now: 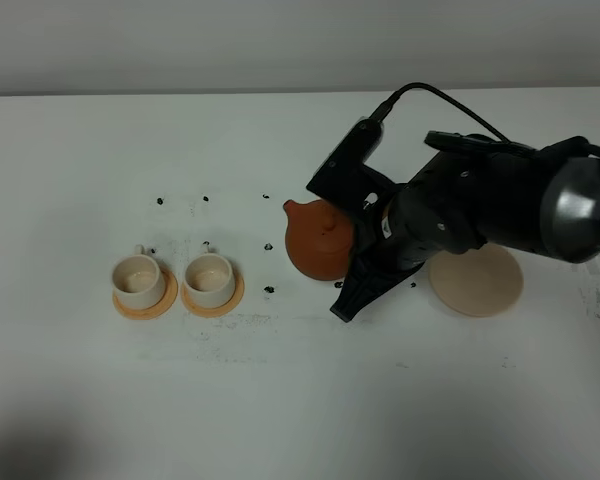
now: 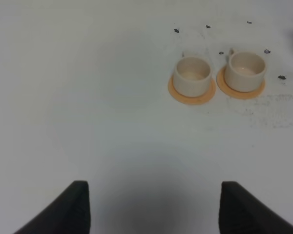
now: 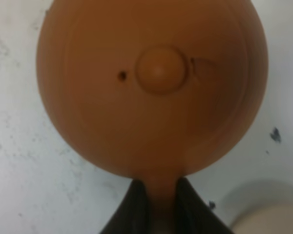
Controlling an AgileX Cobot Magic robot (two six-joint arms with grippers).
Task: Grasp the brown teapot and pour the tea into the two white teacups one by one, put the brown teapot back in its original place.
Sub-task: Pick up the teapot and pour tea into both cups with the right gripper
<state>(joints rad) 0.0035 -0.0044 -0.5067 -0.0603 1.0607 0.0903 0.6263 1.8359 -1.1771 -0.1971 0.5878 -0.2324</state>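
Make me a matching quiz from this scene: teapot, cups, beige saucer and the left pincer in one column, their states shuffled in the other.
1 brown teapot
2 white teacups
3 beige saucer
4 left pincer

A open, holding nothing
B handle gripped by right pincer
C on orange saucers
D nothing on it

Pairs: 1-B, 2-C, 3-D, 4-A

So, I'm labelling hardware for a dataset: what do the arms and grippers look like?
The right arm is black with bulky rounded housings and a black cable looping above it. The left gripper and right gripper both show dark, tapering fingers.
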